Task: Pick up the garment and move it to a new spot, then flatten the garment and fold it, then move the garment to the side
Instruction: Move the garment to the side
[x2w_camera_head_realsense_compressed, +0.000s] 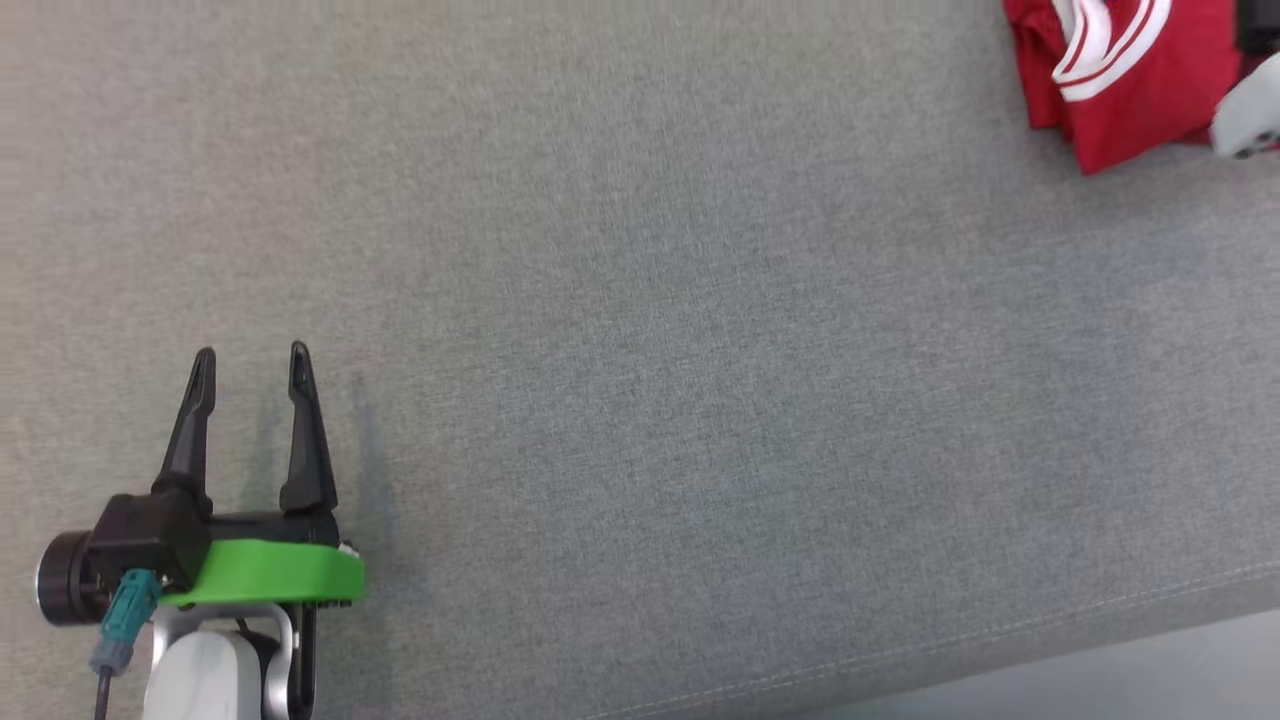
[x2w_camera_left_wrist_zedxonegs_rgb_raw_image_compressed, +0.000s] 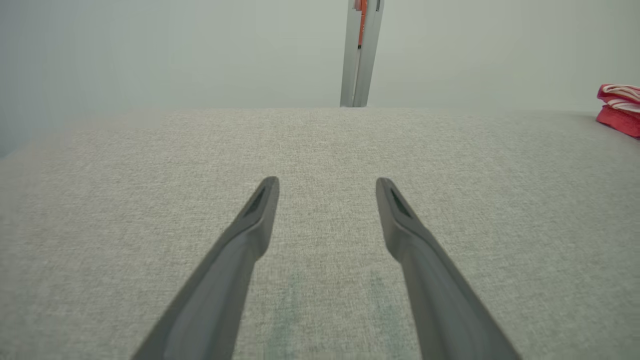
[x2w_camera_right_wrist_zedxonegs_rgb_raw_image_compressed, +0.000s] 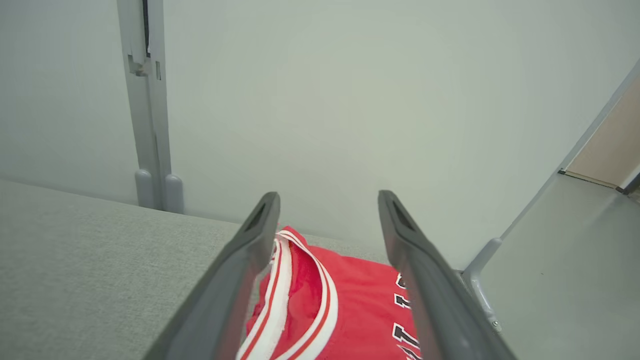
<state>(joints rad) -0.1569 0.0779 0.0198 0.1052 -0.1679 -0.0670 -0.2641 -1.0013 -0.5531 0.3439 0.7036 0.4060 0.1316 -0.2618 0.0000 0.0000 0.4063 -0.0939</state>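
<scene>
Underlying everything a grey fabric surface, red jersey with white trim in the upper right corner, left gripper at lower left spread wide and empty, right gripper above the jersey, fingers parted, gripping nothing

Left end effector — splayed, right likewise
</scene>
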